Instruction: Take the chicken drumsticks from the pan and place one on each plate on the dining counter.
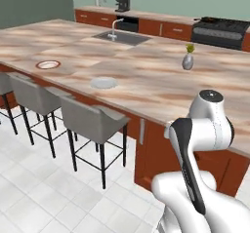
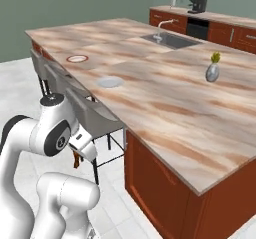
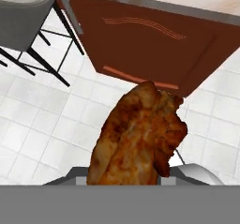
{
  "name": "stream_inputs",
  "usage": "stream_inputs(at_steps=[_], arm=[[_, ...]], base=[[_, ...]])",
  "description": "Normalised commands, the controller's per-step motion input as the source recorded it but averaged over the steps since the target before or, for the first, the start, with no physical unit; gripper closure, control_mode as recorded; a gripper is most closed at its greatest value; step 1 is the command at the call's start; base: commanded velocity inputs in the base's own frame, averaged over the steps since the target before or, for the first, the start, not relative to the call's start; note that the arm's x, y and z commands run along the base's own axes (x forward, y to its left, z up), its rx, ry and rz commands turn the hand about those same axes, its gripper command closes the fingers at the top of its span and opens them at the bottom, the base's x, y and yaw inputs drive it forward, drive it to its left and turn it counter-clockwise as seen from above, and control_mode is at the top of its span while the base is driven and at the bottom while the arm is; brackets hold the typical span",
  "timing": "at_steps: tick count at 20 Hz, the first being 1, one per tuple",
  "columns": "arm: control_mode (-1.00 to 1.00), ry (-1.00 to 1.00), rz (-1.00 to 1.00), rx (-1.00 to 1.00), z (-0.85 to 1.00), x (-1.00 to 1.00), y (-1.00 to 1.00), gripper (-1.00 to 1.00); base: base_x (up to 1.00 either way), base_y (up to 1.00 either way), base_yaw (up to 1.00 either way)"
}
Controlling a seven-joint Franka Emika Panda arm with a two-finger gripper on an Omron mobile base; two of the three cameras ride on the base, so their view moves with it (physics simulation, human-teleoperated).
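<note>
We hold one drumstick (image 3: 138, 136), gripper (image 2: 76, 159) clamped on it, low beside the dining counter (image 1: 146, 76) edge over open floor; two plates (image 1: 48, 65) (image 1: 103, 83) on top.

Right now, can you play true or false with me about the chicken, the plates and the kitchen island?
1. The gripper holds a chicken drumstick above the tiled floor. True.
2. Both plates already have chicken on them. False: the red-rimmed plate and the plain plate are both empty.
3. A small vase stands on the dining counter. True.
4. The stools are tucked in on the sink side. False: they stand on the plates' side.
</note>
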Motion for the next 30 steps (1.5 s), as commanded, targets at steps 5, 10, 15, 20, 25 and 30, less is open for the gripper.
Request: stream_inputs(at_steps=[5,10,15,20,25,30], arm=[[1.00,0.00,0.00,0.00,0.00,0.00,0.00,1.00],[1.00,0.00,0.00,0.00,0.00,0.00,0.00,1.00],[1.00,0.00,0.00,0.00,0.00,0.00,0.00,1.00],[1.00,0.00,0.00,0.00,0.00,0.00,0.00,1.00],[1.00,0.00,0.00,0.00,0.00,0.00,0.00,1.00],[1.00,0.00,0.00,0.00,0.00,0.00,0.00,1.00]], base=[[0.56,1.00,-0.30],[0.51,0.98,-0.27],[0.47,0.78,-0.27],[0.39,0.61,-0.27],[0.40,0.34,-0.30],[0.43,0.21,-0.32]])
